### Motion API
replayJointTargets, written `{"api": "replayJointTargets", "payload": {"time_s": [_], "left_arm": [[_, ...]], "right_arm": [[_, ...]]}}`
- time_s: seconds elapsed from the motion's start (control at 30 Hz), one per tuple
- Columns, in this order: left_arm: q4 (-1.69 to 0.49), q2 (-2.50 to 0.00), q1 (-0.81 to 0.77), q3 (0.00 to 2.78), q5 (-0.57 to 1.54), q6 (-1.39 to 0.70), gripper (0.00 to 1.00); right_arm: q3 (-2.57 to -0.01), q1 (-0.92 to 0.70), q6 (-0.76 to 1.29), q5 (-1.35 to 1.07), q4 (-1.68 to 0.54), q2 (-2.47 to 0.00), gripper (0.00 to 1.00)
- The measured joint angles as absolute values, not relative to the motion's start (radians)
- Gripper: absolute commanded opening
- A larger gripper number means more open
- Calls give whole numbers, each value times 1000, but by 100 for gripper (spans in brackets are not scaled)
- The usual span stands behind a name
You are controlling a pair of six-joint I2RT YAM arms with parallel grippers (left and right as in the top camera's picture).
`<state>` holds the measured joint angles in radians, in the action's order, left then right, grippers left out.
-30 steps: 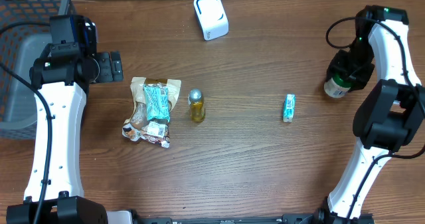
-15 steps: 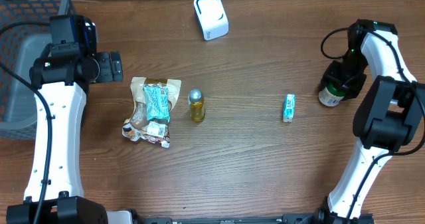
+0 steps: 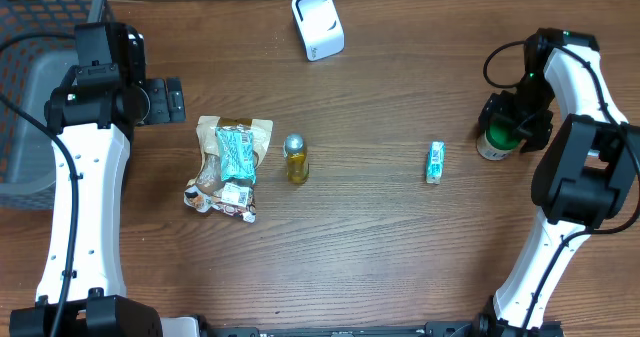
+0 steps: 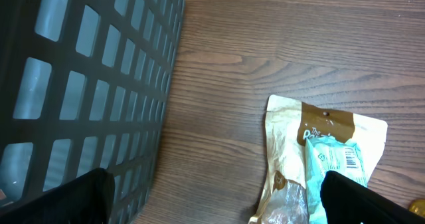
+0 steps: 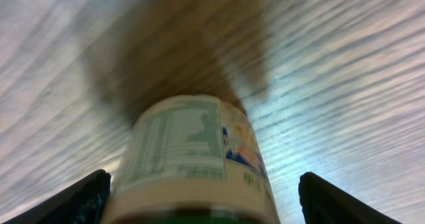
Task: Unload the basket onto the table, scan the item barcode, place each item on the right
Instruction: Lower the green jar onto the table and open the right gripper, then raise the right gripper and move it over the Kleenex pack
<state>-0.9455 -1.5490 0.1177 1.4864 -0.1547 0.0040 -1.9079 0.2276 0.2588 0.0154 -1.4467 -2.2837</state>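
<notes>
Within open right hand (image 5: 202, 199), bottle (image 5: 186, 151)

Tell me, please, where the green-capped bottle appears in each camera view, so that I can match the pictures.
Overhead: the bottle stands at the far right, a little above mid-height.
Right wrist: it fills the lower centre, label facing the camera, between the two fingers.
Left wrist: not in it.
Shared landmark: the brown wooden table shows in all three views.
</notes>
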Motion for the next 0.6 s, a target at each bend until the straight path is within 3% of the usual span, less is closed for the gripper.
{"api": "replayJointTargets", "payload": {"time_s": [0.07, 0.33, 0.6], "left_arm": [[-946, -1549, 118, 1486, -155, 4, 99], [-945, -1549, 118, 1486, -155, 4, 100], [-946, -1549, 118, 1486, -155, 4, 100]], "right_arm": [[-1977, 228, 257, 16, -1470, -2284, 100], [-2348, 197, 238, -25, -1592, -2283, 99], [-2381, 35, 190, -146, -1637, -2282, 100]]}}
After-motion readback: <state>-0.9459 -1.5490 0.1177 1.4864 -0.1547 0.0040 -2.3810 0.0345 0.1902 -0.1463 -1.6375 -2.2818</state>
